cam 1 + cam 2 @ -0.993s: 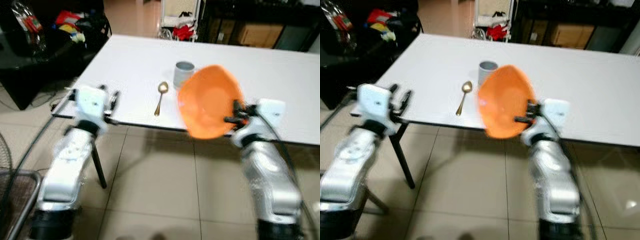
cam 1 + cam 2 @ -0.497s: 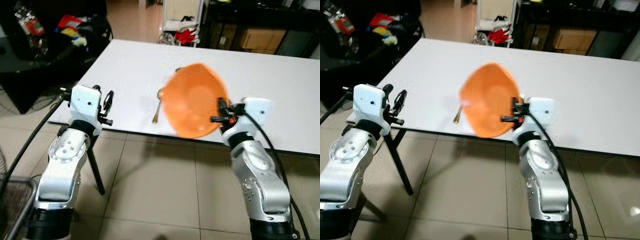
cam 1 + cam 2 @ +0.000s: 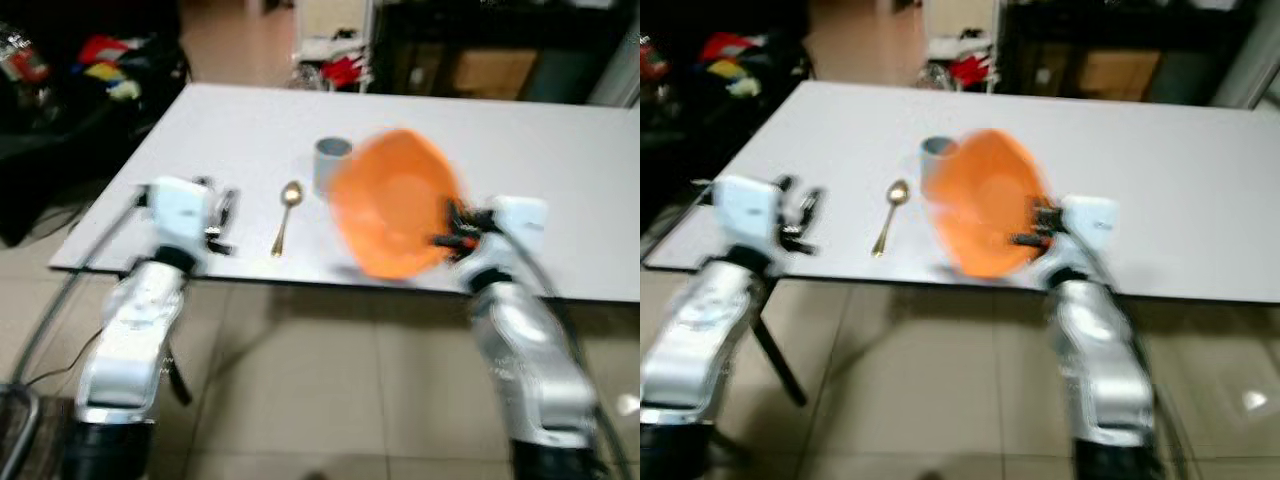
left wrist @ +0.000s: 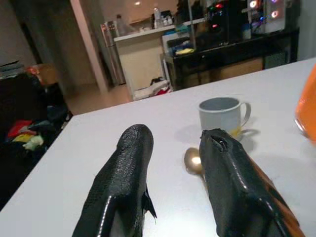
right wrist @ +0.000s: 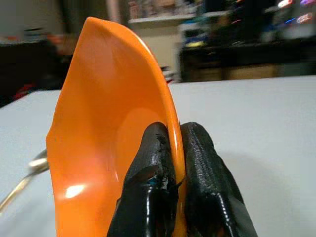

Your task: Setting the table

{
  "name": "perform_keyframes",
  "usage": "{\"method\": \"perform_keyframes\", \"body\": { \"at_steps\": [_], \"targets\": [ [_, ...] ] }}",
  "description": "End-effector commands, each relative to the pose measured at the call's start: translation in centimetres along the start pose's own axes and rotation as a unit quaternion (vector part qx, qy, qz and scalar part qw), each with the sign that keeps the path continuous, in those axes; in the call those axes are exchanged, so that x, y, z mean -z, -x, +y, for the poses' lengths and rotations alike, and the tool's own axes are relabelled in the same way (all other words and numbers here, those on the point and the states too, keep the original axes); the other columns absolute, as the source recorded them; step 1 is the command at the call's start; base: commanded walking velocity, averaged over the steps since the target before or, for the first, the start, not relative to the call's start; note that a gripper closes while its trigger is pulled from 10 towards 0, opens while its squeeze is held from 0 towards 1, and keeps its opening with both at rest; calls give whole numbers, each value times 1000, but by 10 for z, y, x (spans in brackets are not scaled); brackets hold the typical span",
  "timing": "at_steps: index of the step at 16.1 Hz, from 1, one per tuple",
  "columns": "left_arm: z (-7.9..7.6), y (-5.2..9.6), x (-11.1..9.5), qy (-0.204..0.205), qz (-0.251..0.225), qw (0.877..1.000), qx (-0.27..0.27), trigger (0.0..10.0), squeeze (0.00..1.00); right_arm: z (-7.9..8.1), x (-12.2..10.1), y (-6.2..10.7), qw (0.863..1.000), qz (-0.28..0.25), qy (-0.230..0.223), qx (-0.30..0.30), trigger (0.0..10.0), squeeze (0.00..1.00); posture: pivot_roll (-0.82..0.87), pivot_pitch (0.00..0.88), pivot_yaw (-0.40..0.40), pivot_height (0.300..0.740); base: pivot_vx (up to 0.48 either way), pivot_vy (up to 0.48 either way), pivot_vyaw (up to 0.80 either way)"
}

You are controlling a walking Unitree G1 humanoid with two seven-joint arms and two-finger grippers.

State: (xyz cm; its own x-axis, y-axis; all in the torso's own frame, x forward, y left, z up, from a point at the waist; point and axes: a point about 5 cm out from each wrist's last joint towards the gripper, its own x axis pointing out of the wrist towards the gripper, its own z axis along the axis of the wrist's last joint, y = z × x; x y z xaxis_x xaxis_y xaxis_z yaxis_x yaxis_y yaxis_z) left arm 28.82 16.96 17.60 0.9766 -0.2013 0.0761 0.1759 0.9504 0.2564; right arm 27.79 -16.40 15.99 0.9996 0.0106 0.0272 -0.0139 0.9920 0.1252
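Observation:
My right gripper (image 3: 447, 228) is shut on the rim of an orange bowl (image 3: 392, 216), holding it tilted on edge above the near edge of the white table (image 3: 230, 130). The right wrist view shows both fingers (image 5: 148, 173) pinching the bowl (image 5: 103, 143). A grey mug (image 3: 331, 162) stands just behind the bowl, and a gold spoon (image 3: 284, 212) lies left of it. My left gripper (image 3: 222, 215) is open over the table's near left edge, nothing between its fingers (image 4: 123, 182). The mug (image 4: 223, 114) and spoon (image 4: 193, 160) lie ahead of it.
Dark furniture with colourful clutter (image 3: 100, 75) stands at the left beyond the table. Shelving and red items (image 3: 340, 70) are behind the table's far end. Tiled floor (image 3: 320, 380) lies below the near edge. The table's right half is bare.
The view has shifted and blurred, so the camera moved. The bowl now sits a little further right, uncovering the mug and spoon. The left gripper stays open.

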Motion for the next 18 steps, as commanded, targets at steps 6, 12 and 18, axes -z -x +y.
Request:
{"method": "perform_keyframes", "body": {
  "at_steps": [6,12,18],
  "targets": [
    [7,2,-1,-6,-4,1000,-15,10000,0,14,-13,-3,999,-32,-5,-37,10000,0,149,0,-43,740,284,0,-68],
    [8,5,-1,-8,-6,1000,-20,10000,0,18,-18,-4,998,-50,-13,-48,10000,0,165,0,-58,740,287,0,0],
    [9,4,-2,-9,-6,1000,-18,10000,0,19,-30,-5,994,-86,-31,-53,10000,0,162,0,-57,740,286,0,0]
  ]
}}
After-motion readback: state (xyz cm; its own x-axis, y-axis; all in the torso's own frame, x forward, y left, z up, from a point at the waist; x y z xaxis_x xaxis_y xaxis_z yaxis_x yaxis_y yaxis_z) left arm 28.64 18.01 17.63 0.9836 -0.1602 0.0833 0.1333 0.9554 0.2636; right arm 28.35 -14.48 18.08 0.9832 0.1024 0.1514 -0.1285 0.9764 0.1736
